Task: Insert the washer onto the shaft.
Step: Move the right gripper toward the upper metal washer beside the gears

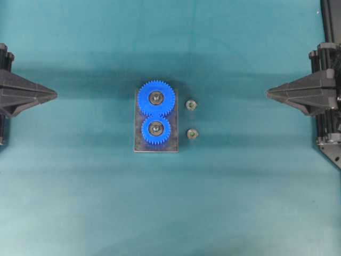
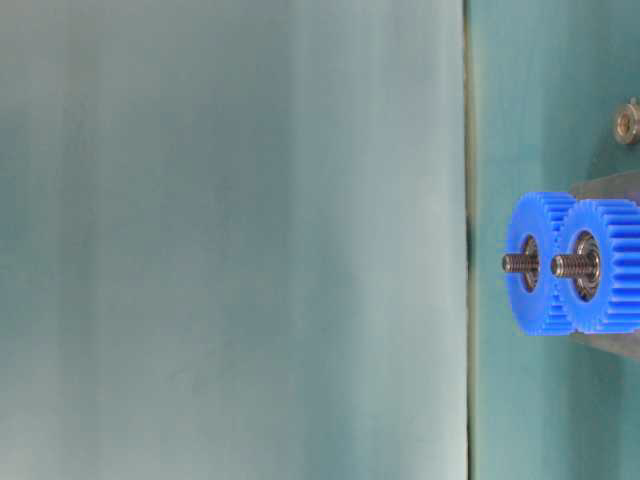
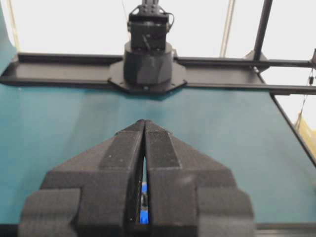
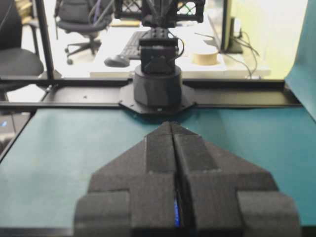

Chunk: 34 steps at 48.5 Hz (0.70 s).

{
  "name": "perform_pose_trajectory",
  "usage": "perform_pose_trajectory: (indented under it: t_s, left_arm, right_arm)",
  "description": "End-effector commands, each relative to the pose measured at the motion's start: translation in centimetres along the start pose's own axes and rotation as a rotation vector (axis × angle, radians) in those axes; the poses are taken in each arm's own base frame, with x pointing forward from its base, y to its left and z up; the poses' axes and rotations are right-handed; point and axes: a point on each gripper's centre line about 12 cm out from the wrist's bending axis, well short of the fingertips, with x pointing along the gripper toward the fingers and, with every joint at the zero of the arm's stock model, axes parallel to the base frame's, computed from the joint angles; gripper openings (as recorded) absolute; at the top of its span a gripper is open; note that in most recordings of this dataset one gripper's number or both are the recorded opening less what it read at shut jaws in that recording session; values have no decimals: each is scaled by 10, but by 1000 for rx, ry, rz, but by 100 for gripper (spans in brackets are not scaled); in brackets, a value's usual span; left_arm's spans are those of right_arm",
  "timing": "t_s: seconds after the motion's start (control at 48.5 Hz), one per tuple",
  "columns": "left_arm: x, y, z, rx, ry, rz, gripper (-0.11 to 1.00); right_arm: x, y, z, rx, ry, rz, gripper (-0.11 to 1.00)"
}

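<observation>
Two blue gears (image 1: pixel 156 97) (image 1: pixel 155 130) sit meshed on a dark baseplate (image 1: pixel 138 144) at the table's middle. A threaded steel shaft (image 2: pixel 518 263) (image 2: pixel 565 266) sticks up through each one. Two small metal ring pieces (image 1: pixel 191 104) (image 1: pixel 192 134) lie on the cloth just right of the plate; I cannot tell which is the washer. My left gripper (image 1: pixel 55 95) (image 3: pixel 144 121) is far to the left, shut and empty. My right gripper (image 1: pixel 268 93) (image 4: pixel 171 123) is far to the right, also shut and empty. Both point toward the gears.
Teal cloth (image 1: pixel 170 213) covers the table. The opposite arm's black base (image 3: pixel 147 64) (image 4: pixel 158 79) stands on its rail at the far end in each wrist view. Black frame bars (image 1: pixel 330 21) run along the right edge.
</observation>
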Motion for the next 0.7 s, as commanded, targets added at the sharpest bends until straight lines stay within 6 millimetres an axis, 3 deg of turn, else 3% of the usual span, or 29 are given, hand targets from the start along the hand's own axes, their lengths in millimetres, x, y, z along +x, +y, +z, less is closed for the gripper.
perform_pose_trajectory:
  t_s: [0.0, 0.206, 0.515, 0.68]
  left_arm:
    - [2, -2, -5, -10, 32, -11, 1]
    - [6, -2, 3, 3, 123, -10, 1]
    - [7, -1, 4, -4, 262, -5, 1]
    - [17, -1, 10, 1, 296, -6, 1]
  right_arm:
    - [0, -1, 0, 8, -5, -8, 2]
    - [0, -8, 2, 109, 86, -52, -1]
    - [8, -13, -20, 181, 369, -93, -1]
    - [17, -19, -39, 194, 534, -127, -1]
